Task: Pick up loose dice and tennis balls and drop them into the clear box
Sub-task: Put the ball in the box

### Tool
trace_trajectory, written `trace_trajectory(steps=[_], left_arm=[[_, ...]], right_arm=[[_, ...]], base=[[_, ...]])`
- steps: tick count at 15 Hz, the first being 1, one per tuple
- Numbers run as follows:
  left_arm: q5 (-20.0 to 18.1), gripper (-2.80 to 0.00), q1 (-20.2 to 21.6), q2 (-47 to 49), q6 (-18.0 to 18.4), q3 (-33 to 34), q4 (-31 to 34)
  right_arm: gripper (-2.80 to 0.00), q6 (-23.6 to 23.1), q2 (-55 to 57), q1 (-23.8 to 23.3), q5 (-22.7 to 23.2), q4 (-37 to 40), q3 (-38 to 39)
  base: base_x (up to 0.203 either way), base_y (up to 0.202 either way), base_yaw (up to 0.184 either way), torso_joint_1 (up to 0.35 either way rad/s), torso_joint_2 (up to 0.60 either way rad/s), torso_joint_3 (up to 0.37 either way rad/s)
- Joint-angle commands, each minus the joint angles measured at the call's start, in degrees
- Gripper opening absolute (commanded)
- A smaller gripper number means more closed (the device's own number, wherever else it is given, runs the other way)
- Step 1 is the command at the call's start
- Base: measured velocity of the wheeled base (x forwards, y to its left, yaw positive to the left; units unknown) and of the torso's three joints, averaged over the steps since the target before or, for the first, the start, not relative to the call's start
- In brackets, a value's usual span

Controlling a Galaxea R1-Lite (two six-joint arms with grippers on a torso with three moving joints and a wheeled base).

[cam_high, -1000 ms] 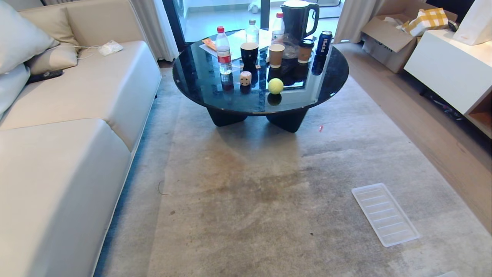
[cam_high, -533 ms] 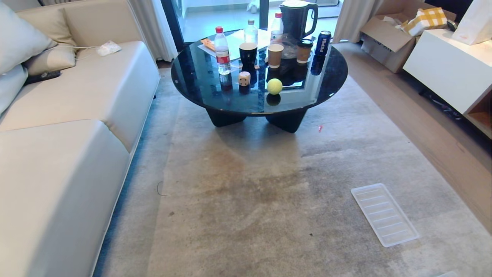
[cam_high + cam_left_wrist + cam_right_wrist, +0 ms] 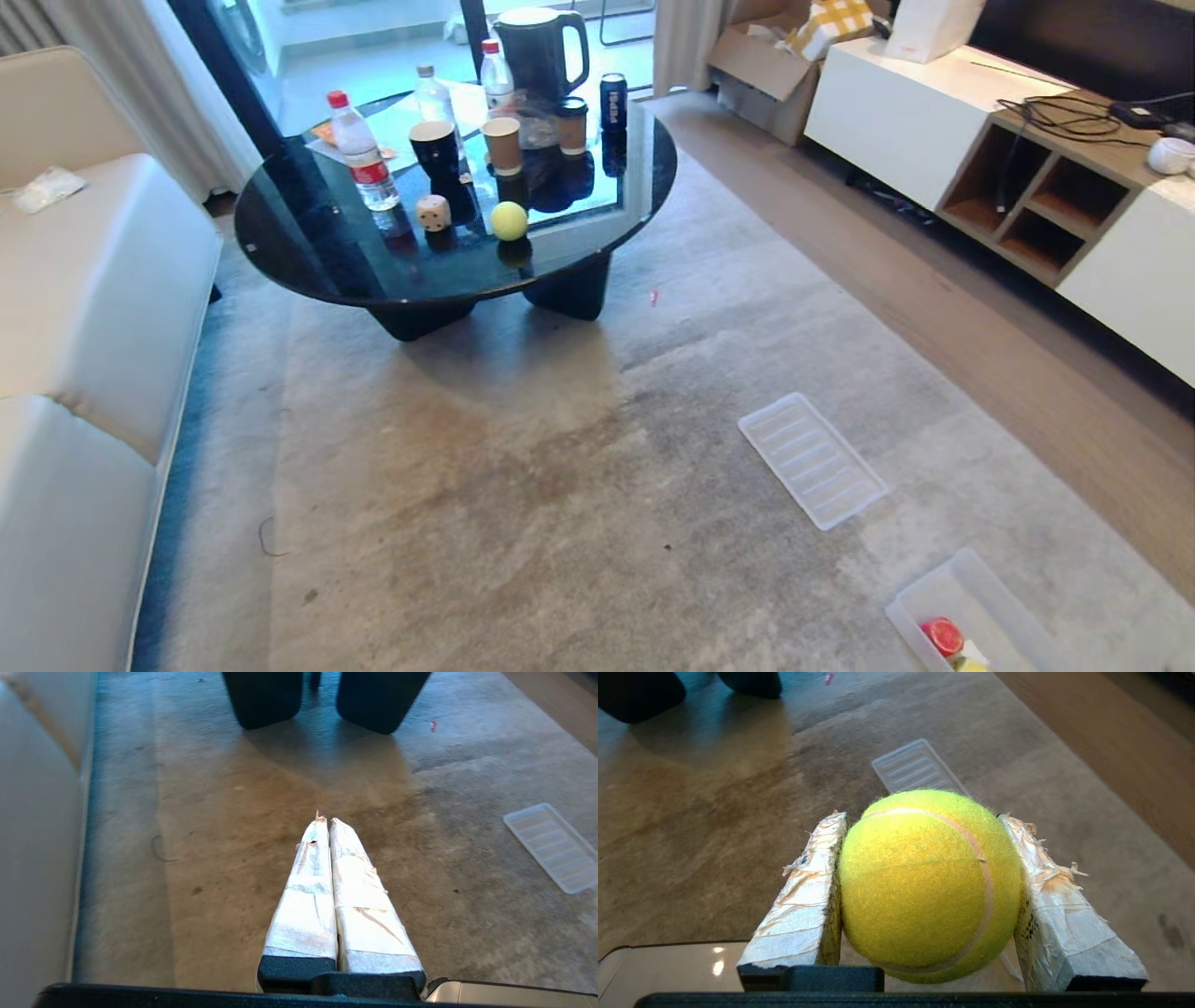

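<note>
My right gripper (image 3: 923,817) is shut on a fuzzy yellow-green tennis ball (image 3: 929,882), held above the rug. A second tennis ball (image 3: 509,221) and a beige die (image 3: 432,213) rest on the round black glass table (image 3: 308,261). The clear box (image 3: 1004,607) stands on the rug at the head view's bottom right corner. In it lie a red die (image 3: 943,637) and something yellow (image 3: 971,665), cut off by the frame edge. My left gripper (image 3: 325,821) is shut and empty, high above the rug. Neither arm shows in the head view.
The table also carries bottles, cups, a kettle (image 3: 540,51) and a can. A beige sofa (image 3: 84,308) runs along the left. A flat ribbed tray (image 3: 812,459) lies on the rug. A white cabinet (image 3: 896,117) and a cardboard box line the right wall.
The whole head view has swung to the right, so the camera has moved. The clear box has come into the picture at the bottom right. Table and tray sit further left in the picture.
</note>
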Motion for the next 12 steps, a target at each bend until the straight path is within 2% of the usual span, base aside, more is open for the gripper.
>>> trace_trajectory(steps=[1,12], left_arm=[[0.07,-2.8,-0.06,0.0,0.02,0.0,0.05],[-0.19,-2.8,-0.04,0.0,0.3,0.0,-0.03]], right_arm=[[-2.8,0.01,0.07,0.05,0.0,0.04,-0.02],[-2.8,0.01,0.07,-0.02,-0.03,0.04,-0.02]], base=[[0.0,0.015,-0.163,0.002,0.0,0.005],[0.0,0.011,-0.16,0.002,0.0,0.003]])
